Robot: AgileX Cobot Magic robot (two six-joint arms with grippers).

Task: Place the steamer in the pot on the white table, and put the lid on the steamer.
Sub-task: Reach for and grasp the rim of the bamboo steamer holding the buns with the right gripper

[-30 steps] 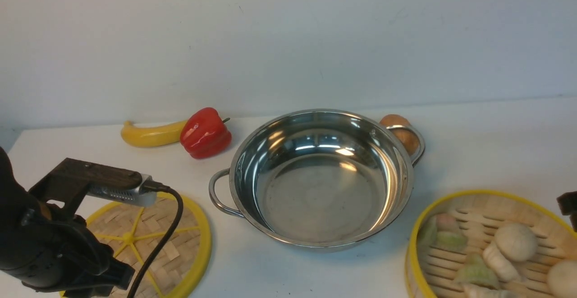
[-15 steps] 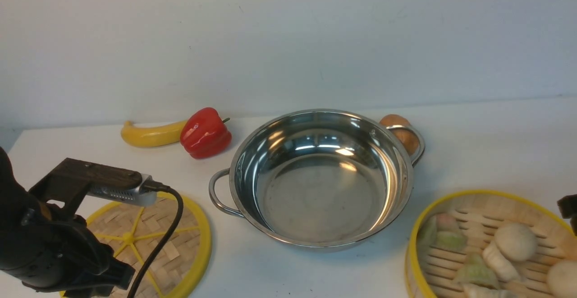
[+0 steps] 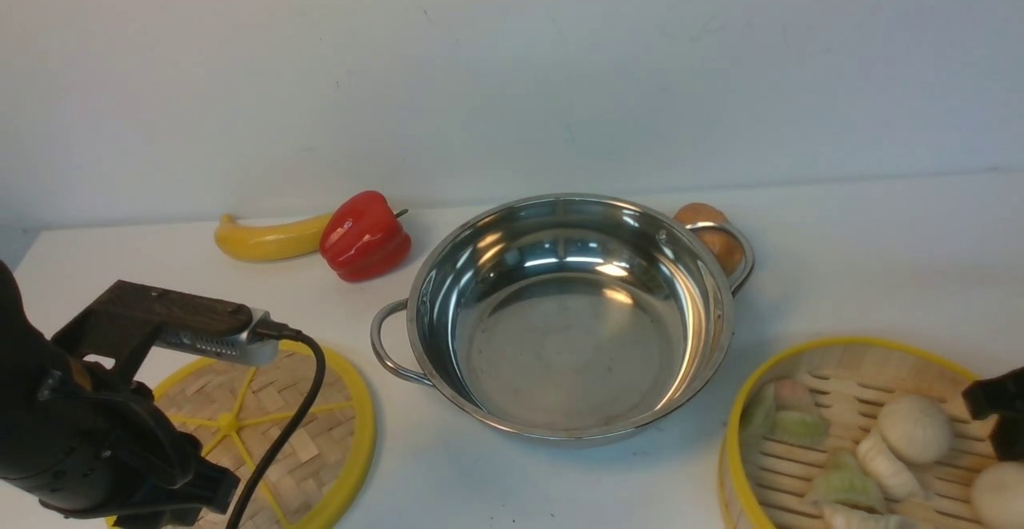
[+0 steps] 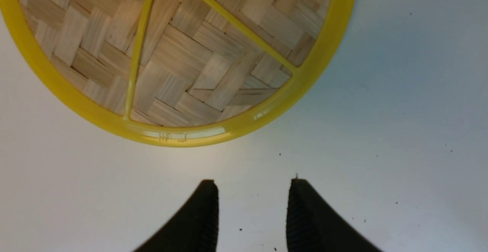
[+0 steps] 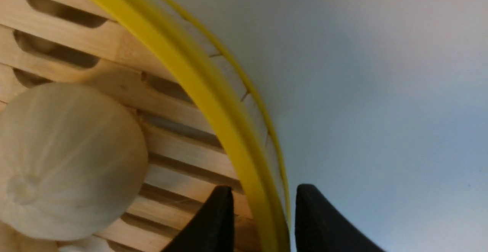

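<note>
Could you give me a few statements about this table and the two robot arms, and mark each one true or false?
1. The pot has the steamer inside it. False: the steamer sits beside the pot, on the robot's right.
2. The left gripper is open and holds nothing. True.
3. The right gripper is away from the steamer, over bare table. False: its open fingers are on either side of the steamer's rim.
4. The red pepper is next to the banana. True.
5. The lid covers the steamer. False: it lies apart, on the robot's left.
</note>
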